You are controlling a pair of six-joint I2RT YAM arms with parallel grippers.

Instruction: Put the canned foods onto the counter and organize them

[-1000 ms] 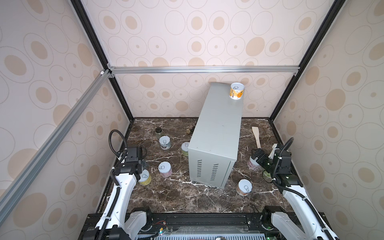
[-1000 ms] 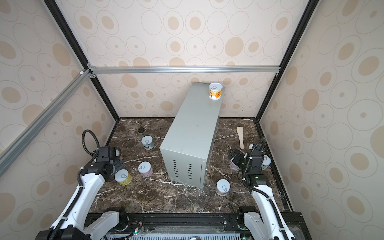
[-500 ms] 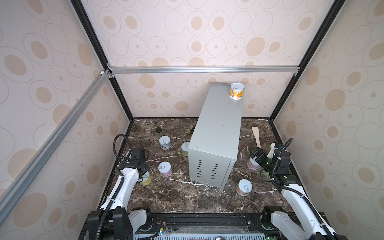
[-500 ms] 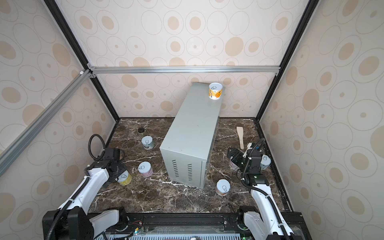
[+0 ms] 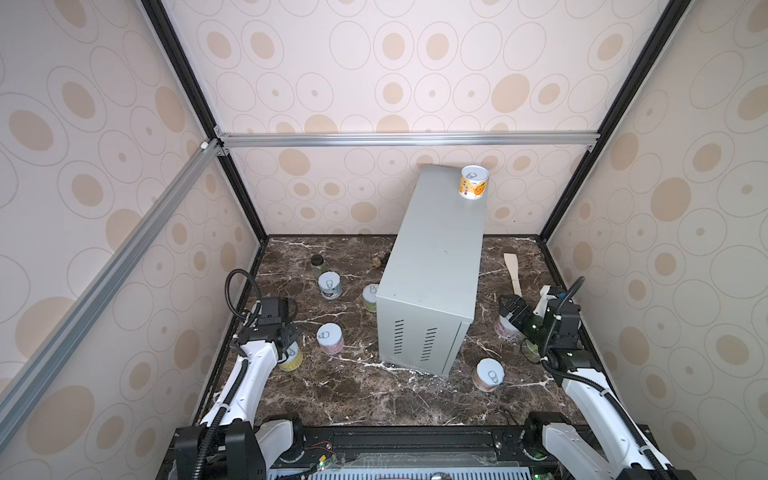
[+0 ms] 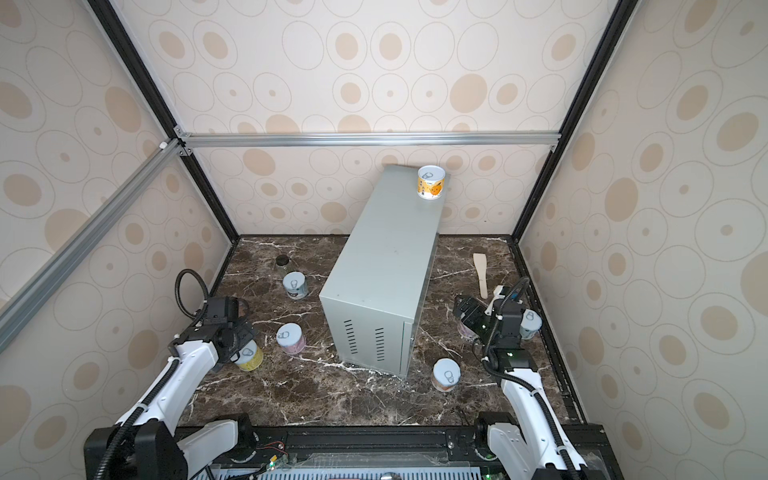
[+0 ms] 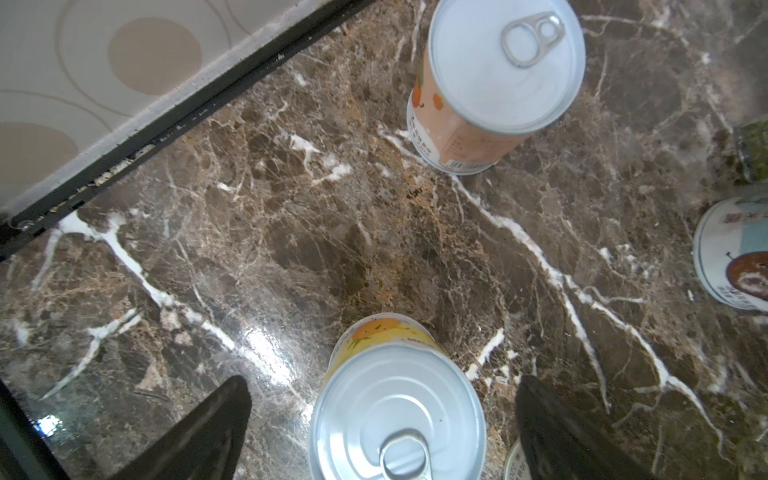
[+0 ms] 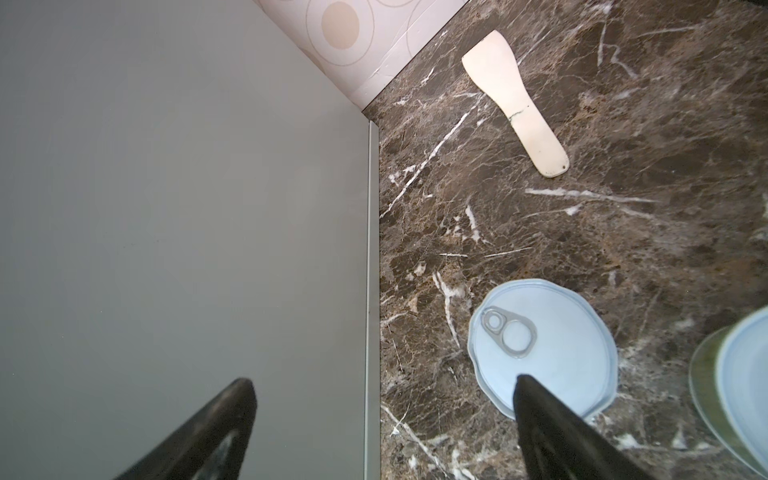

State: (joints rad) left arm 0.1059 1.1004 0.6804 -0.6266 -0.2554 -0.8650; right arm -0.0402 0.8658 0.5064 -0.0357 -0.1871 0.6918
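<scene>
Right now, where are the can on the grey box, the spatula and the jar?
Orange can (image 5: 473, 189): in a top view, label.
Spatula (image 8: 517, 106): right wrist view, middle.
Jar (image 6: 282, 261): in a top view, lid.

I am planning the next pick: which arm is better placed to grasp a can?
Left. The open left hand is centred over the yellow can; the right hand is offset, one finger over the pink can.

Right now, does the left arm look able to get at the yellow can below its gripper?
Probably yes. The left gripper hangs open over the yellow can, a finger on each side; the pink can stands well apart.
</scene>
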